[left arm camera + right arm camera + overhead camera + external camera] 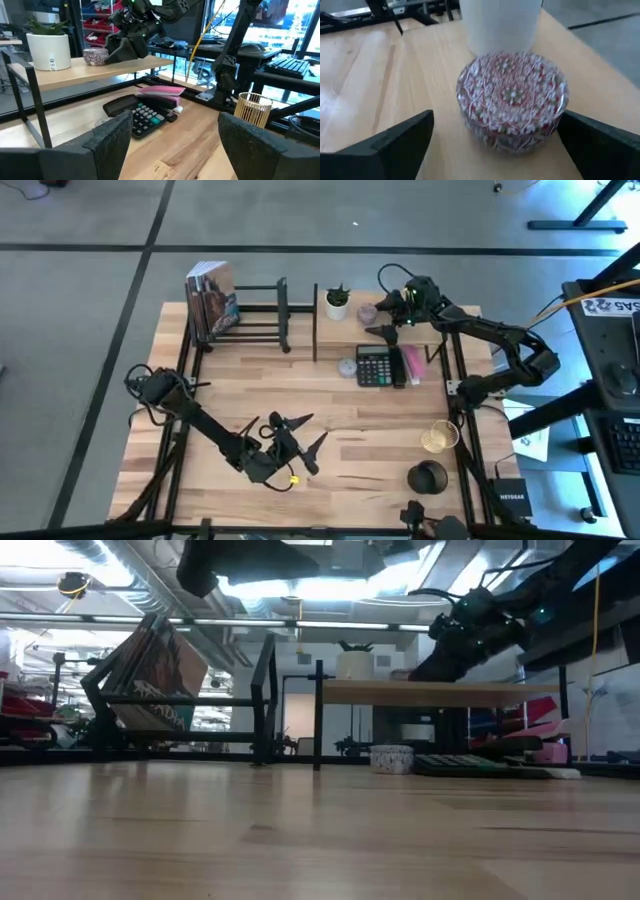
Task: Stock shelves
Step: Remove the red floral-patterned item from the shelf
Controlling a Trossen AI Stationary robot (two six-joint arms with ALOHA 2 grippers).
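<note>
A round red-and-white patterned tin [512,100] stands on the top board [330,332] of the light-wood shelf, next to a white plant pot [338,304]. My right gripper [379,313] is level with the tin and open. Its fingers [402,140] stand on either side of the tin without touching it. My left gripper [305,432] hovers open above the near middle of the table, holding nothing. At the far left, the black bar rack [255,315] carries books [210,302] that lean at its left end.
Under the shelf's top board lie a calculator [378,368], a second small tin [347,366] and a pink item [410,365]. A gold wire cup [438,437] and a black round object [428,477] stand near the right front. The middle of the tabletop is bare wood.
</note>
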